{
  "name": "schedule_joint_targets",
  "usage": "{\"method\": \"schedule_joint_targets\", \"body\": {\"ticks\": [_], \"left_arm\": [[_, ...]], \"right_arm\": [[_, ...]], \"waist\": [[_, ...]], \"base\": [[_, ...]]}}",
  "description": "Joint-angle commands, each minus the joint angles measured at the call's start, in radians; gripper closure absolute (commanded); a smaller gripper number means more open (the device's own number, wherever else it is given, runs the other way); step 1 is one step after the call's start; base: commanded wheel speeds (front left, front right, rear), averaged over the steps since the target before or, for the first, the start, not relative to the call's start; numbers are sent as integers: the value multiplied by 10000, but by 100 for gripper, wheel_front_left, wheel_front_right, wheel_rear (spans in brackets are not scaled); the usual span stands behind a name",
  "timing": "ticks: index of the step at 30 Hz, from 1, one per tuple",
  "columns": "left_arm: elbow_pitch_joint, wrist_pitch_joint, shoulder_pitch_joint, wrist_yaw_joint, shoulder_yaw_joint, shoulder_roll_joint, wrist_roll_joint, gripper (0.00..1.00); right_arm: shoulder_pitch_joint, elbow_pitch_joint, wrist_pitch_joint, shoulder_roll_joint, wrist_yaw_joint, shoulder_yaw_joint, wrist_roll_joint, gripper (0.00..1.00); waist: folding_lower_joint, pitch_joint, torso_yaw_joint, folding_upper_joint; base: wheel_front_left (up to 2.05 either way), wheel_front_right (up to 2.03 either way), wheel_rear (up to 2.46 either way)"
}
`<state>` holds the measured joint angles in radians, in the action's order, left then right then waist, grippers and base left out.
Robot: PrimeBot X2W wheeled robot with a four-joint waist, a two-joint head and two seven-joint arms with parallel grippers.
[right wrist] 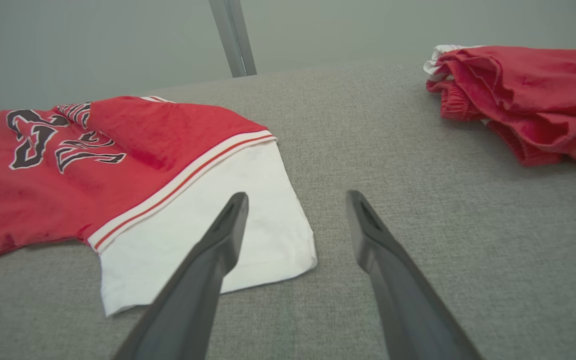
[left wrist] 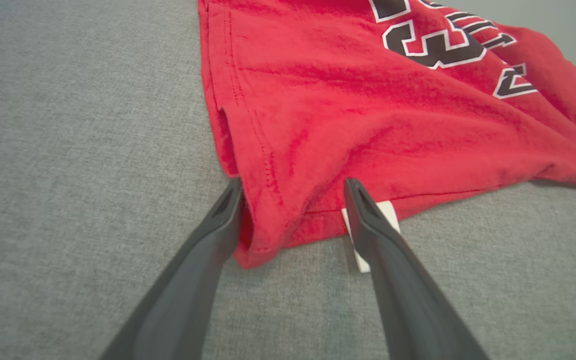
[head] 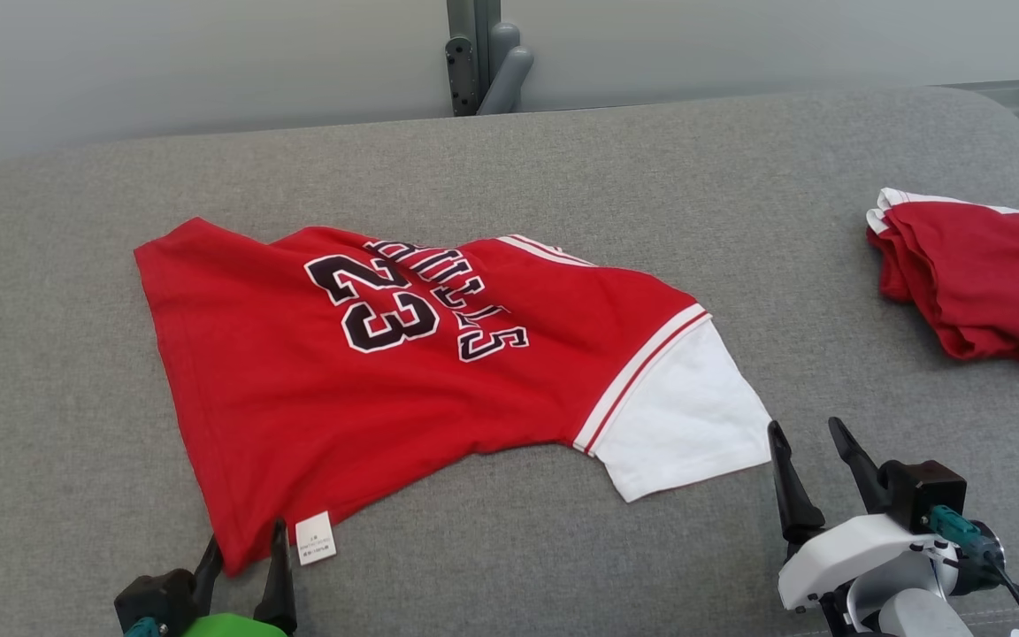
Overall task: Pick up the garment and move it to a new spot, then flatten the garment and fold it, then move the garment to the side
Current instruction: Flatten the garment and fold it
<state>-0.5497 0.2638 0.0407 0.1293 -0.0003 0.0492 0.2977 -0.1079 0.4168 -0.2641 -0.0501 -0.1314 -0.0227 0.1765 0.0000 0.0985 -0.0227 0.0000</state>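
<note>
The garment (head: 403,380) is a red jersey with a black "23" and a white sleeve, spread across the grey cushion. My left gripper (head: 244,548) stands open at the jersey's near bottom corner; in the left wrist view that corner (left wrist: 268,225) lies between the fingers of the left gripper (left wrist: 293,192), with a white label (left wrist: 385,210) beside the right finger. My right gripper (head: 806,433) is open just right of the white sleeve (head: 686,416). In the right wrist view the sleeve's edge (right wrist: 263,220) sits under the left finger of the right gripper (right wrist: 295,200), nothing held.
A second red garment (head: 978,283), bunched with white trim, lies at the right edge of the grey cushion (head: 563,177). A grey metal post (head: 474,53) rises behind the cushion's far edge. Bare cushion shows between the two garments.
</note>
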Motion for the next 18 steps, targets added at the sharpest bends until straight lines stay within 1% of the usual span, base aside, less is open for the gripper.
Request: {"method": "schedule_joint_targets", "body": {"ticks": [1,10,11,13,15,16,17,18], "left_arm": [[71,1,-97,20,-27,34,-23,0],[208,1,-204,20,-129,34,-86,0],[243,1,-236,20,-145,32,-78,3],[308,1,-281,20,-163,34,-37,43],[343,1,-293,20,-188,34,-11,72],[326,1,-298,20,-181,34,-4,91],[272,1,-309,20,-158,34,0,100],[208,1,-311,20,-114,34,1,100]], "right_arm": [[-84,35,1,-19,16,27,69,0],[-68,95,1,-18,16,41,153,0],[-67,102,1,-18,16,50,167,0],[-60,128,1,-18,16,68,167,0],[-49,149,1,-18,16,83,182,0],[-41,168,1,-18,16,95,199,0],[-39,186,1,-18,16,99,205,0],[-42,196,1,-18,16,103,217,0]], "waist": [[0,-4,-7,0],[0,-4,-36,0],[0,-2,-35,0],[0,-1,-28,0],[0,0,-15,0],[0,4,-7,0],[0,7,-1,0],[0,11,4,0]], "base": [[0,0,0],[0,0,0],[0,0,0],[0,0,0],[0,0,0],[0,0,0],[0,0,0],[0,0,0]]}}
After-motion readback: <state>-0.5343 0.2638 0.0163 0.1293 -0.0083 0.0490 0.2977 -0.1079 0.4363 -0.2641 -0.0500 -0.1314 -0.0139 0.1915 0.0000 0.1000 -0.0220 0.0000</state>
